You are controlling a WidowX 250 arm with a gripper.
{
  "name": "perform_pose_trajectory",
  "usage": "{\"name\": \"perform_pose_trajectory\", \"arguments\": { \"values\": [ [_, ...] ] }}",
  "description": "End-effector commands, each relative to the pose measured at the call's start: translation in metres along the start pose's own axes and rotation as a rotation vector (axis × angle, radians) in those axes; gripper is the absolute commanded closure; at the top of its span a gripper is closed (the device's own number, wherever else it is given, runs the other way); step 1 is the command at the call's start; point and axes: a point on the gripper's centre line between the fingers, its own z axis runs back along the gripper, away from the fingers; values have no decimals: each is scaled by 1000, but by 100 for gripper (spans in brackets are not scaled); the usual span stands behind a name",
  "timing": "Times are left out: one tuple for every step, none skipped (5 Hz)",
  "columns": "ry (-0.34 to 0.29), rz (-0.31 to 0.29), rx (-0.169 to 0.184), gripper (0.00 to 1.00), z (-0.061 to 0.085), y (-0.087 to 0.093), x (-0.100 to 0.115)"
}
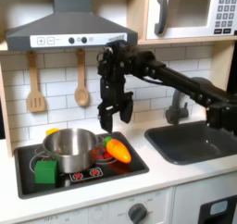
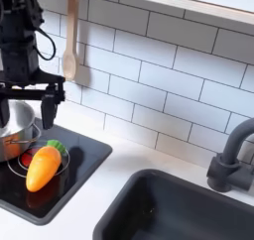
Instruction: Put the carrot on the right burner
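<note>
The gripper hung above the stovetop, its 2 fingers spread apart and pointing down, nothing between them. In the second exterior view the gripper hovered clear of everything, touching neither pot nor carrot. And there was the carrot, lying on the burner at the first exterior view's right side of the stovetop, just beside the silver pot. In the second exterior view the carrot rested across the red burner ring, its green top toward the pot, orange tip aimed at the front edge. A green cube sat on the stovetop's front at the first exterior view's left, touching the pot's base. 2 wooden utensils hung on the tiled wall, and the dark sink lay to the first exterior view's right.
</note>
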Motion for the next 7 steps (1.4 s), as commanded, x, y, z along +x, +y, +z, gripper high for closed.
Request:
{"name": "perform_pose_trajectory", "arguments": {
  "values": [
    [36,28,12,0,-12,16,10],
    [32,46,21,0,-14,21,18],
    [30,76,39,0,-19,27,26],
    [29,106,46,0,-20,30,35],
    [42,129,65,0,-28,37,44],
    [48,141,73,0,-36,39,50],
    [65,145,75,0,-44,38,50]
  ]
}}
